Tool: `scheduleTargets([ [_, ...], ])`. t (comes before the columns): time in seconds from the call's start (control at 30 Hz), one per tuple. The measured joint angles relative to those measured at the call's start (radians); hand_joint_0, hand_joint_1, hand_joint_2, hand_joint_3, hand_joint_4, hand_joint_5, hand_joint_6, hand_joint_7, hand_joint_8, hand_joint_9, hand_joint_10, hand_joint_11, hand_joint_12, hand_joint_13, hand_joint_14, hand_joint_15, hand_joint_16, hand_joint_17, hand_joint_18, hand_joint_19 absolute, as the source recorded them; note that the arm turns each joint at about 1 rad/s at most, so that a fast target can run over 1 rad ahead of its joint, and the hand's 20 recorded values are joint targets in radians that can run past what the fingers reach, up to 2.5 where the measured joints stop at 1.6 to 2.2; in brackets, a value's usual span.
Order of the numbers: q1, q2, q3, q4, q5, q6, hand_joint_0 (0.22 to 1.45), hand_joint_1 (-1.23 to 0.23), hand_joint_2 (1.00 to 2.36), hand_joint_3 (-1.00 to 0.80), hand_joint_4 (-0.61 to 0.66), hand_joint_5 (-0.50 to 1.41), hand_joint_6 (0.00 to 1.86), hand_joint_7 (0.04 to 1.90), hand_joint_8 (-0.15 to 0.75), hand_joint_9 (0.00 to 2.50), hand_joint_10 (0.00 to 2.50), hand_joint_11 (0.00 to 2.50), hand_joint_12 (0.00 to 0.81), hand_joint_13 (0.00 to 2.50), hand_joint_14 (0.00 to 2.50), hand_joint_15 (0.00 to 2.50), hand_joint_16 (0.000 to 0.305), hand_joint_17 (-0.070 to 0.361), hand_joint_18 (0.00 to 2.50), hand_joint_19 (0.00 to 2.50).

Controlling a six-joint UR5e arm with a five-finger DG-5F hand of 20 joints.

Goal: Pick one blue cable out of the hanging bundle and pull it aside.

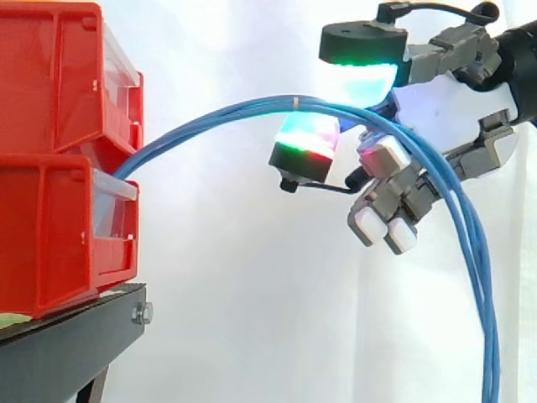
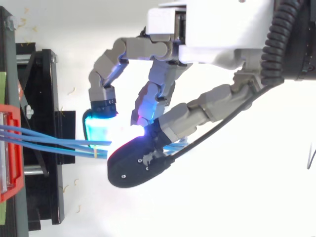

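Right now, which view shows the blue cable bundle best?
Side view: the blue cables arc from the red bins through the curled hand, then hang down. Top view shows the stretch from bins to hand; the rest lies hidden beneath it.

Lower ends of blue cables point(image 1: 486, 336) unseen

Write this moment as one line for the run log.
stage: grasp | hand: fingers curled round blue cables | cables: arch from red bins, hang down beyond hand | single cable apart: cannot tell
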Motion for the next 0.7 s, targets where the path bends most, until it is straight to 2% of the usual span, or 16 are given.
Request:
scheduleTargets([
  [0.13, 0.001, 0.0, -0.003, 0.0, 0.0, 0.0, 0.6, -0.85, 1.01, -0.14, -0.06, 0.0, 0.86, 0.92, 0.214, 1.33, 0.01, 0.34, 0.383, 0.88, 0.02, 0.48, 0.057, 0.128, 0.79, 0.59],
  [0.3, 0.001, 0.001, -0.007, 0.0, 0.0, 0.001, 0.61, -0.83, 1.0, -0.13, -0.07, 0.0, 0.85, 0.93, 0.232, 1.32, 0.01, 0.35, 0.394, 0.88, 0.02, 0.47, 0.058, 0.13, 0.78, 0.58],
  [0.57, 0.001, 0.001, -0.01, -0.001, 0.0, 0.002, 0.65, -0.96, 1.02, -0.21, -0.02, -0.04, 0.9, 0.87, 0.21, 1.14, 0.02, 0.47, 0.343, 0.78, 0.02, 0.53, 0.045, 0.102, 0.66, 0.63],
  [0.7, 0.001, 0.001, -0.01, -0.004, 0.001, 0.002, 0.7, -0.98, 1.01, -0.33, -0.02, -0.05, 0.9, 0.83, 0.209, 1.11, 0.02, 0.48, 0.34, 0.76, 0.02, 0.52, 0.045, 0.101, 0.65, 0.62],
])
